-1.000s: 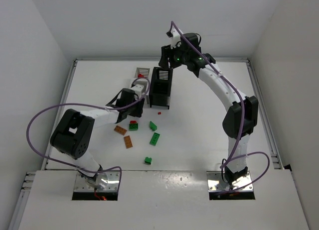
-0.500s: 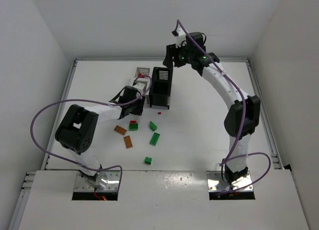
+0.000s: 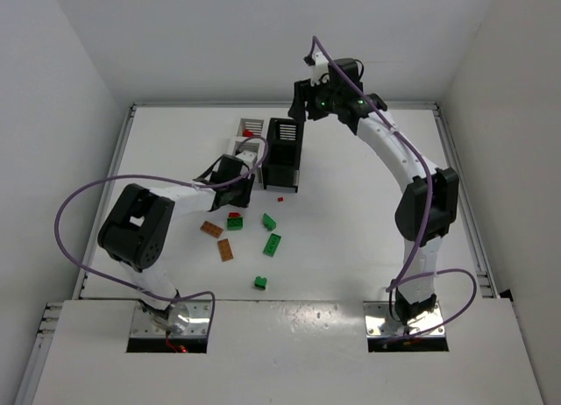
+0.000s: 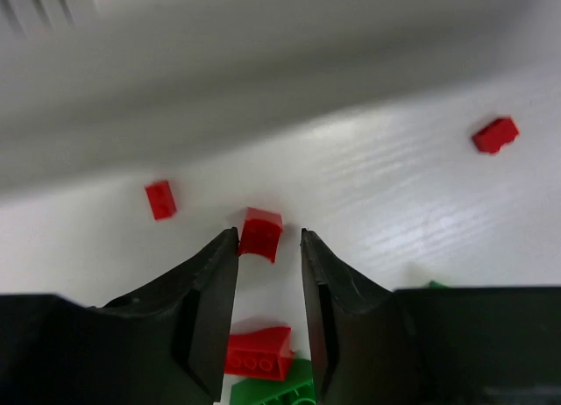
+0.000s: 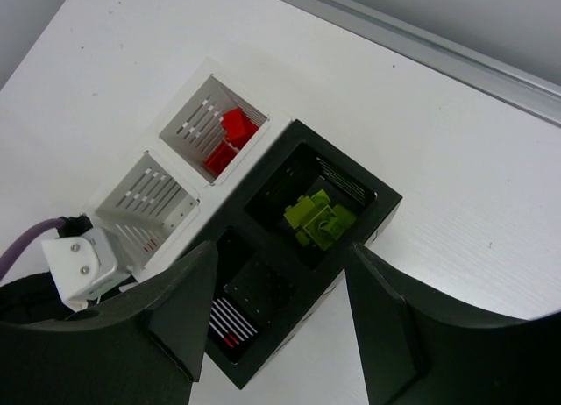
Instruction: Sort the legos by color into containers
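Left gripper [image 4: 267, 237] is sitting low on the table [image 3: 368, 238], jaws parted a little wider than the small red brick [image 4: 260, 232] between the tips. I'm seeing a sliver of table on the brick's right side, so nothing is clamped. Right gripper [image 5: 280, 252] is hovering above the containers at the far side, fingers spread wide with nothing between them.

I'm looking down into the black container [image 3: 282, 164]. Yellow-green bricks [image 5: 317, 219] are lying in one compartment, and the one beside it is too dark for me to read. Pressed against it are the far white container [image 5: 200, 117], holding red bricks [image 5: 226, 135], and the near white container [image 5: 158, 195].

Loose on the table, near the left arm, green bricks [image 3: 273, 244] and orange-brown bricks [image 3: 226, 250] are lying scattered. Just below the left jaws a red block [image 4: 259, 352] is resting beside a green one. Two tiny red pieces [image 4: 160, 199] are lying apart, one to each side.
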`<action>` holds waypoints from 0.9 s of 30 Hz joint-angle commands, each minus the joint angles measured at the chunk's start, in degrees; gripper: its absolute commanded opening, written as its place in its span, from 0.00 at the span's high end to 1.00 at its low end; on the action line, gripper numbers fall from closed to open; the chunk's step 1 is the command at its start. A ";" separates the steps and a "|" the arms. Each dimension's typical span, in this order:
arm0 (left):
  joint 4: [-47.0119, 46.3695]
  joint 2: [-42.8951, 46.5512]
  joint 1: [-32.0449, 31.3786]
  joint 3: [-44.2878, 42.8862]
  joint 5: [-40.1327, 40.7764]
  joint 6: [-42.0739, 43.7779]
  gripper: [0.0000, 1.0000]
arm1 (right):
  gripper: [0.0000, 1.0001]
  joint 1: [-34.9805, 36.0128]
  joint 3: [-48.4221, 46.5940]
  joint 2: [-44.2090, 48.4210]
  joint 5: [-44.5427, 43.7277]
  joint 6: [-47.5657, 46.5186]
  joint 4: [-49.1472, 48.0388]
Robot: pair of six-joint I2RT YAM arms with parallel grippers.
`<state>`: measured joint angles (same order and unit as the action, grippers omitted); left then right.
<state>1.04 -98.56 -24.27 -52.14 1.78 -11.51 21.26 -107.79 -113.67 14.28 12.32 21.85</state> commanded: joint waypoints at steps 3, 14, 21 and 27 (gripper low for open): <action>-1.04 4.25 -1.65 4.23 -0.81 -0.88 0.61 | 0.40 -0.34 0.99 4.07 1.19 0.87 -1.28; -2.18 10.59 -2.71 9.95 -0.81 -6.50 0.70 | 0.40 -0.34 2.58 5.30 1.19 0.87 -1.81; 0.36 12.17 -2.71 11.44 1.21 -5.54 0.48 | 0.40 -0.34 3.64 6.44 1.19 0.87 -2.33; 0.37 14.01 -1.66 12.85 1.21 -4.49 0.44 | 0.40 -0.34 3.64 6.44 1.19 0.87 -2.33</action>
<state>1.61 -86.48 -26.35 -39.64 2.46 -16.53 21.12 -104.42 -110.61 15.03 12.49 21.58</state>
